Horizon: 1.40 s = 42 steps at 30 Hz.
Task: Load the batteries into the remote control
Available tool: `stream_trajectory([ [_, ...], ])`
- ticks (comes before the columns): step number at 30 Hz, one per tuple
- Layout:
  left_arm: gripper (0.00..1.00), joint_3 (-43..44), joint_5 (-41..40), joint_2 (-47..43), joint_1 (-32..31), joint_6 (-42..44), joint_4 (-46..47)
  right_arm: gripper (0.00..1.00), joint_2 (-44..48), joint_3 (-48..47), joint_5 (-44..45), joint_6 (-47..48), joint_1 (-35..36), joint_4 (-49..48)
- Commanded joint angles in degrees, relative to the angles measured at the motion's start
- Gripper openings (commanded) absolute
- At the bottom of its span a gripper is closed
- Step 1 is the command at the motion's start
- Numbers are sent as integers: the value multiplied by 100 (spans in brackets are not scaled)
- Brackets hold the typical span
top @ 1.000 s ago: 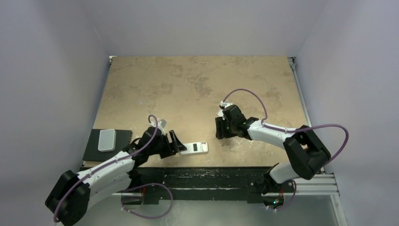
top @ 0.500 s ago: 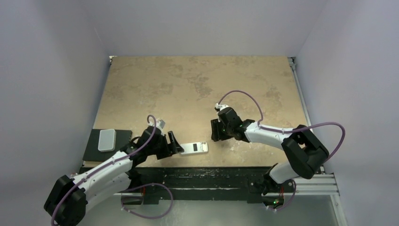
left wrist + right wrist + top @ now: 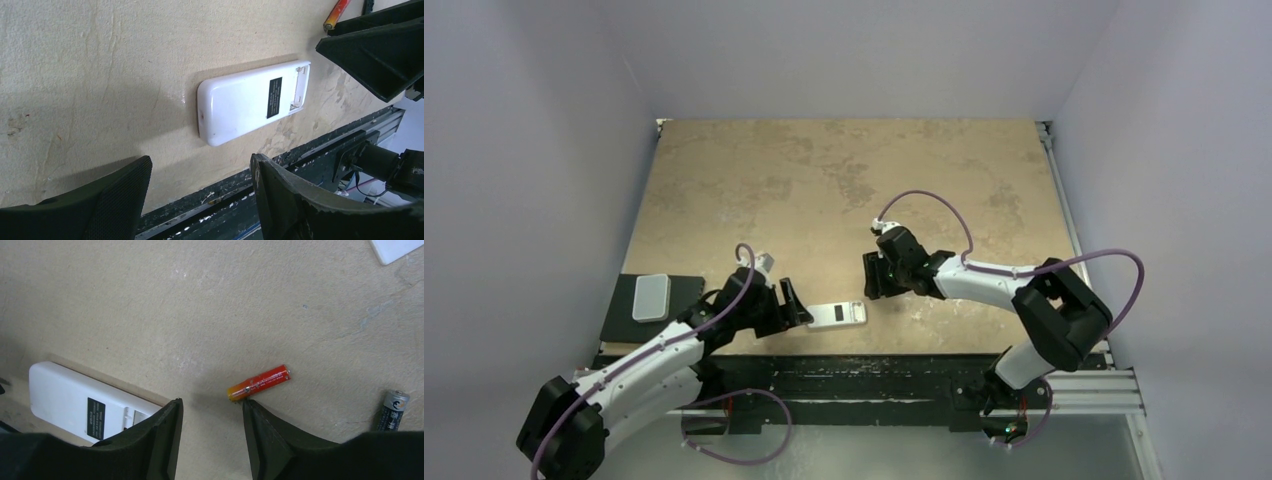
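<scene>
Okay, top view first: the remote control [image 3: 837, 315] lies flat on the tan table [image 3: 844, 190] near its front edge, between the two arms. The left gripper [image 3: 796, 305] sits just left of it, fingers spread, nothing in them. The right gripper [image 3: 872, 279] hangs low just up and right of the remote; its jaws can't be read from here and the batteries are too small to make out. A light-grey plate [image 3: 652, 297] rests on a dark mat [image 3: 622, 322] at the table's left front corner. Left wrist view: the remote control [image 3: 245, 107] is back side up with a black label [image 3: 274, 90], and its far end looks open, a bare recess there. The left gripper [image 3: 200, 192] has its jaws well apart, short of the remote and not touching it. The orange battery [image 3: 336, 13] shows at the top edge, near the right gripper's dark fingers [image 3: 380, 50]. Right wrist view: the right gripper [image 3: 212, 410] has its jaws apart and empty. The orange battery [image 3: 259, 383] lies on the table just beyond the tips, one end right by the right-hand finger [image 3: 280, 447]. The dark battery [image 3: 392, 410] lies further right, apart from it. The remote control [image 3: 75, 400] is at lower left, and a white corner [image 3: 395, 247] of something pokes in at top right.
</scene>
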<state>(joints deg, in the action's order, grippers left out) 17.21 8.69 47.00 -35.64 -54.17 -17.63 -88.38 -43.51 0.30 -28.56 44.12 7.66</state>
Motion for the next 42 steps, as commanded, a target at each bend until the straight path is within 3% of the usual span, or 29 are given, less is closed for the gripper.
stream_trajectory([
  [1, 73, 251, -91, -120, 15, 162, -86, 55, -124, -161, -46, -106, 78, 57],
  [13, 73, 389, -5, -56, 13, 339, -150, 56, 408, -828, 576, 454, 88, 1140],
  [24, 73, 387, 180, -25, 14, 424, -55, 58, 87, -1697, 410, 2272, 80, 1889],
  [34, 73, 361, 350, -50, 14, 481, 60, 62, -328, -2034, 523, 4784, 79, 2463],
  [42, 73, 292, 568, -143, 14, 512, 183, 62, -104, -1642, 275, 6343, 92, 2402],
])
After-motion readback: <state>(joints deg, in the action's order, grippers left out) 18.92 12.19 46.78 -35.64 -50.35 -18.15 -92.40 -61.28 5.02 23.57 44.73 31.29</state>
